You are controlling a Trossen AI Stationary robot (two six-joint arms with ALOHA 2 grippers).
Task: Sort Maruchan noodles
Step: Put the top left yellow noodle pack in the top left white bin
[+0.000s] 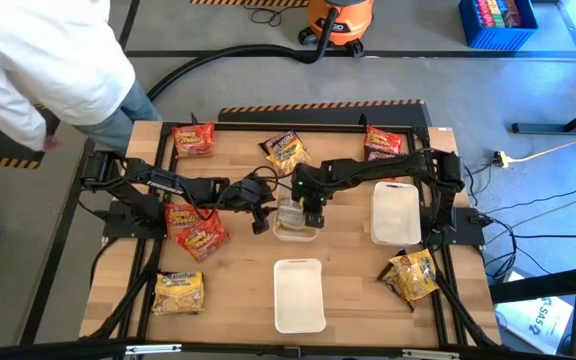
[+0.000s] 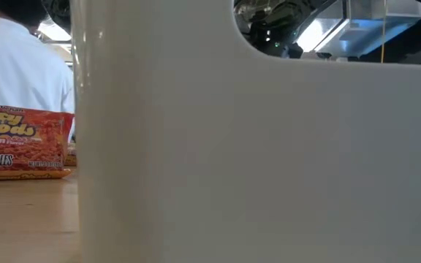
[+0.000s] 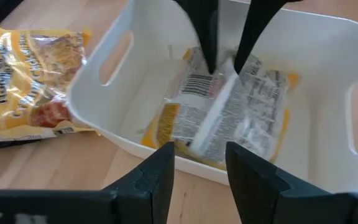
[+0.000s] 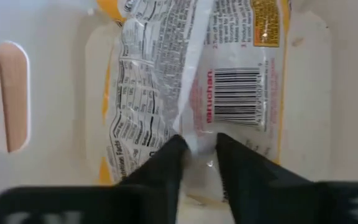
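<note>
One yellow packet (image 4: 191, 74) lies label-down in the middle tray (image 1: 280, 234). Your right gripper (image 4: 197, 155) appears to be closing on its back seam. Your left gripper (image 3: 197, 168) hangs parted and empty at the tray's nine o'clock. You're at the grasping step, I judge: next, finish closing and hold the packet. "maruchan" reads beside the barcode (image 4: 238, 93); a red packet (image 2: 20, 142) shows "NOODLES".

Yellow packet (image 4: 191, 87) — face-down in tray (image 4: 55, 37)

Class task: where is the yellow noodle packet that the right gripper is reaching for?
The yellow packet lies in the white tray at table centre, beneath the right gripper.
</note>
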